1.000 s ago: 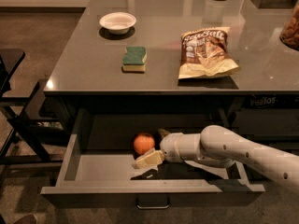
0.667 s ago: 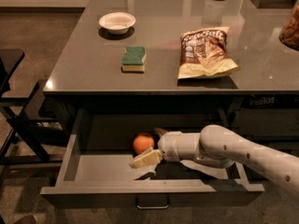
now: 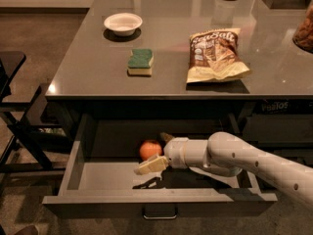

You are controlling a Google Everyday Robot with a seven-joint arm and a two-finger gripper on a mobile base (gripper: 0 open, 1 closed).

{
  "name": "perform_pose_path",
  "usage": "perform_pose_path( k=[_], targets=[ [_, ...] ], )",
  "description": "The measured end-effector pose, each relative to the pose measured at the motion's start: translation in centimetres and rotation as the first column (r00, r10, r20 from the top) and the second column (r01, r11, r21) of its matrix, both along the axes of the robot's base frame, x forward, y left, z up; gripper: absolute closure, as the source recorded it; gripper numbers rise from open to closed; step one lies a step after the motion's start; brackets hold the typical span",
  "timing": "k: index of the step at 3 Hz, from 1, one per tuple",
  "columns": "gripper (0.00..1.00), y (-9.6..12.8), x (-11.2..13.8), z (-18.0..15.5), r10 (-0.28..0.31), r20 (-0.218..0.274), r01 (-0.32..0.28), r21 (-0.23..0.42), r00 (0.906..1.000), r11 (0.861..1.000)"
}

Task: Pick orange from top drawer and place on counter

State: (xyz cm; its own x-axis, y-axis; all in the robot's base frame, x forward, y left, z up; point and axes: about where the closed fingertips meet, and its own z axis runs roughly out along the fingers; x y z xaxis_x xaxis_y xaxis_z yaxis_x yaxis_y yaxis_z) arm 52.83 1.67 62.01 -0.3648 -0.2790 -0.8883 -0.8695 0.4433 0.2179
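Hardly anything has shifted since a second ago: the gripper (image 3: 152, 152) is parked in the same spot inside the top drawer (image 3: 73, 166), and the orange (image 3: 149, 148) has not budged. That claw is spread wide, with one pale finger (image 3: 150, 165) slanting across in front of the fruit and covering its lower edge, and the other finger (image 3: 166, 137) poking out just behind it, so the orange sits between the two. Whether either finger actually touches the skin, I cannot tell. The orange rests on the drawer floor, near the middle and toward the back, out in front of the overhanging edge of the counter (image 3: 88, 67). The white arm (image 3: 230, 155) comes in from the right and lies across the drawer's right half, hiding the floor there. A dark shadow falls on the floor just below the front finger. The drawer is pulled well out, its small handle (image 3: 159, 213) centred on the front panel. Up on the counter, a white bowl (image 3: 122, 22) sits far left, a green-topped sponge (image 3: 140, 62) lies nearer the front edge, and a crumpled chip bag (image 3: 215, 55) lies to its right, well apart from both. A dark chair (image 3: 14, 106) stands off to the left of the drawer.
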Motion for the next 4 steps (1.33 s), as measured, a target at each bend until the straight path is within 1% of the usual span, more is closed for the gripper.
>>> perform_pose_path(
  k=[1, 2, 4],
  targets=[
    [0.05, 0.00, 0.00, 0.00, 0.000, 0.000, 0.000, 0.000, 1.0000, 1.000],
    [0.24, 0.01, 0.00, 0.00, 0.000, 0.000, 0.000, 0.000, 1.0000, 1.000],
    [0.71, 0.01, 0.00, 0.00, 0.000, 0.000, 0.000, 0.000, 1.0000, 1.000]
  ],
)
